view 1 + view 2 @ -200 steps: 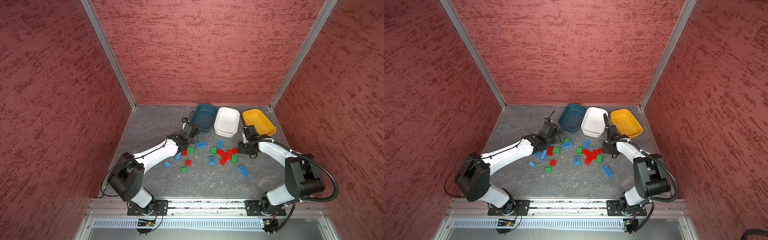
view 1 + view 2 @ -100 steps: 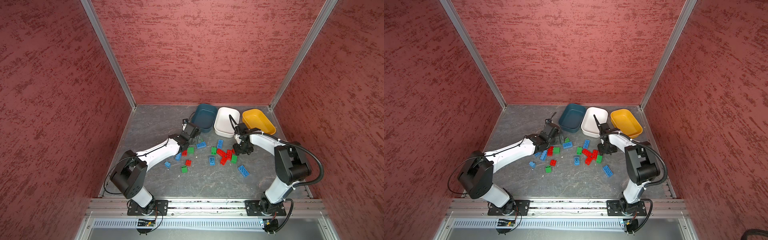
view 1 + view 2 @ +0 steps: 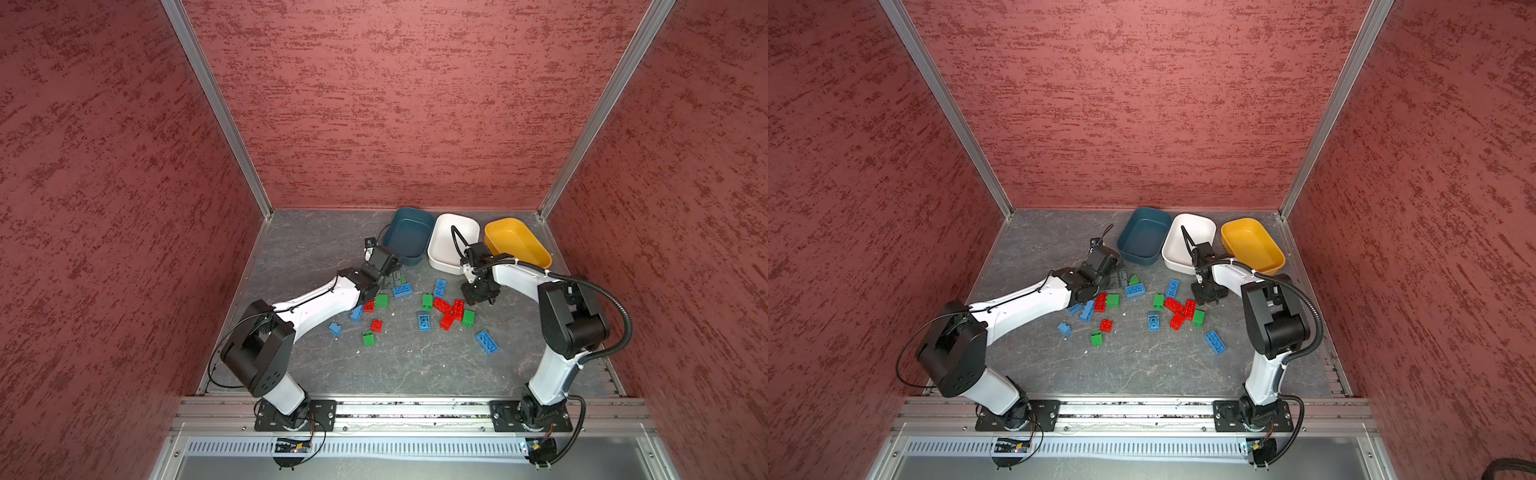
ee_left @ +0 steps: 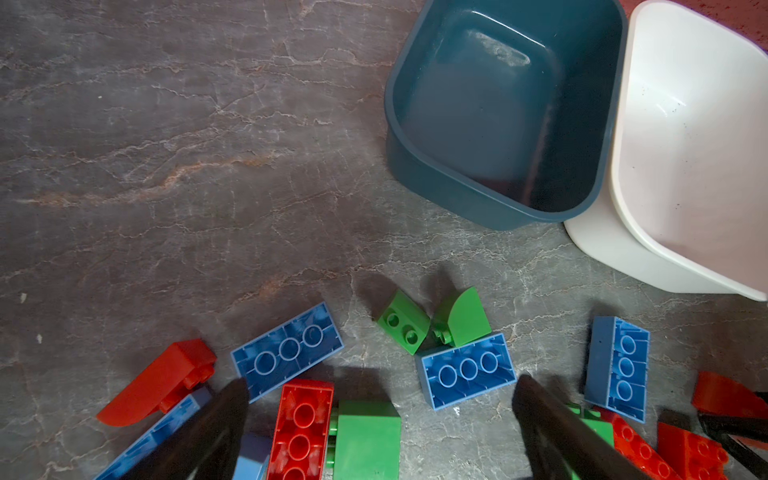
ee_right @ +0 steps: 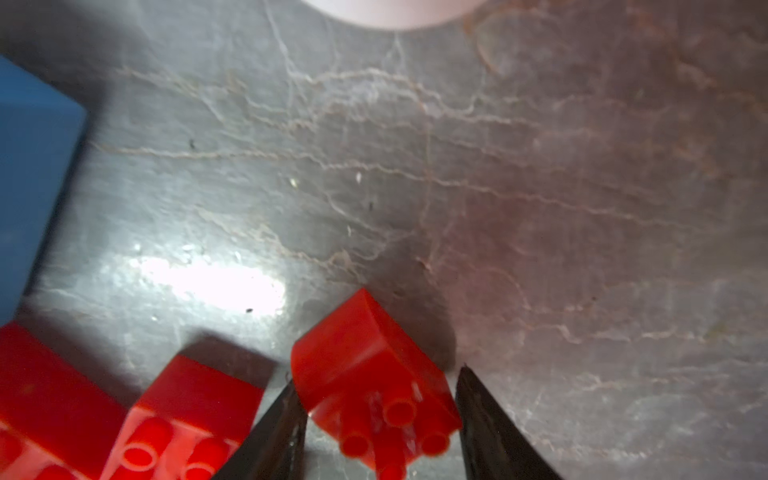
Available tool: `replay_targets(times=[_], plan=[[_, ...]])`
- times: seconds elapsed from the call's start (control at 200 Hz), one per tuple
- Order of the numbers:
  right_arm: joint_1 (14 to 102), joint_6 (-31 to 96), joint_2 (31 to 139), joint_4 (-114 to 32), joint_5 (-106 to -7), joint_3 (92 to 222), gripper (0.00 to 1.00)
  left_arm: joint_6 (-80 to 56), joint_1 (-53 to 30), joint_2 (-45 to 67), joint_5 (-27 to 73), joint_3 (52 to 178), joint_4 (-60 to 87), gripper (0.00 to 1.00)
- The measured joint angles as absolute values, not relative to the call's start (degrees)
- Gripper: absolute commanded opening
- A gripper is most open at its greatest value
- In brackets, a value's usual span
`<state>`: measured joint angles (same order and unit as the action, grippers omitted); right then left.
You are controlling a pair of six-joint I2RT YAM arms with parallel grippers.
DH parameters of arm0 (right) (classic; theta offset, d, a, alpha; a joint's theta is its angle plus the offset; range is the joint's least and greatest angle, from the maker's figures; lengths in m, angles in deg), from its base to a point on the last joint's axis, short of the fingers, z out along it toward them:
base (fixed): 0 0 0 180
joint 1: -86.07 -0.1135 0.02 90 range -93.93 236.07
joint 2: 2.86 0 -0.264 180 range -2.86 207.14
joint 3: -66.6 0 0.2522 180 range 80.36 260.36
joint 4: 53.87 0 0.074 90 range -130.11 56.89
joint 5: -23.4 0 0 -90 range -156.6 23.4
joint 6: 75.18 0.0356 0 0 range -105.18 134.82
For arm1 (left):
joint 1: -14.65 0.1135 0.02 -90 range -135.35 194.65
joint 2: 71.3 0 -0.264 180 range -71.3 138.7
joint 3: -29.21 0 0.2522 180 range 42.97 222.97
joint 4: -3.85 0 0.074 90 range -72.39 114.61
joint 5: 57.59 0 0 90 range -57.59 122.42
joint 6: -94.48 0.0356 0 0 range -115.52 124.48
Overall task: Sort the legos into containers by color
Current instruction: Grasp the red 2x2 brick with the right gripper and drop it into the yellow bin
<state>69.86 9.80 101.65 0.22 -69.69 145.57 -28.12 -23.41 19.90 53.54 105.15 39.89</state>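
Right gripper (image 5: 377,377) narrowly straddles the red curved brick (image 5: 361,353), grip unclear; pinching its rounded face could squirt it out. Left gripper (image 4: 382,386) gapes wide

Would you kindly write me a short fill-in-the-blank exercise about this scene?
1. The tub between the dark teal-blue tub and the yellow-orange tub is ____.
2. The right gripper straddles a small red brick, while the left gripper has its jaws ____.
3. The number of bricks lying inside the three tubs is ____.
Missing words: white; open; zero.
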Motion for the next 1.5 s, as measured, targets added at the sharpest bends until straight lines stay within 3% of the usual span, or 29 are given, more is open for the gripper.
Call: replay_targets(times=[0.115,0.245,0.556,0.761,0.922,1.172,1.327,1.498], plan=[[69.9,9.8,101.8,-0.7,-68.9,145.5,0.36,-28.1,-23.6,19.9,53.5,105.1,39.9,0.99],[69.8,10.1,101.1,-1.6,-68.0,144.8,0.27,-28.1,-24.3,19.9,53.6,105.2,39.9,0.99],[72.3,12.0,81.7,-4.1,-65.4,138.8,0.22,-27.6,-26.3,19.9,53.5,105.3,39.8,0.99],[85.8,17.9,74.5,-15.3,-63.8,137.3,0.23,-26.7,-29.4,20.0,52.1,105.5,39.5,0.99],[93.5,20.9,80.9,-18.4,-63.6,139.1,0.25,-26.6,-31.7,21.8,50.8,107.1,39.1,0.99],[95.2,19.5,99.8,-14.6,-64.1,154.3,0.29,-26.6,-33.3,24.6,48.9,109.0,39.0,0.99],[95.2,17.9,109.5,-10.6,-63.9,167.1,0.51,-26.6,-33.9,26.6,47.0,110.1,38.9,0.99],[95.0,18.3,111.8,-8.2,-62.0,171.4,0.63,-26.6,-35.3,29.1,45.8,112.7,39.0,0.99]])
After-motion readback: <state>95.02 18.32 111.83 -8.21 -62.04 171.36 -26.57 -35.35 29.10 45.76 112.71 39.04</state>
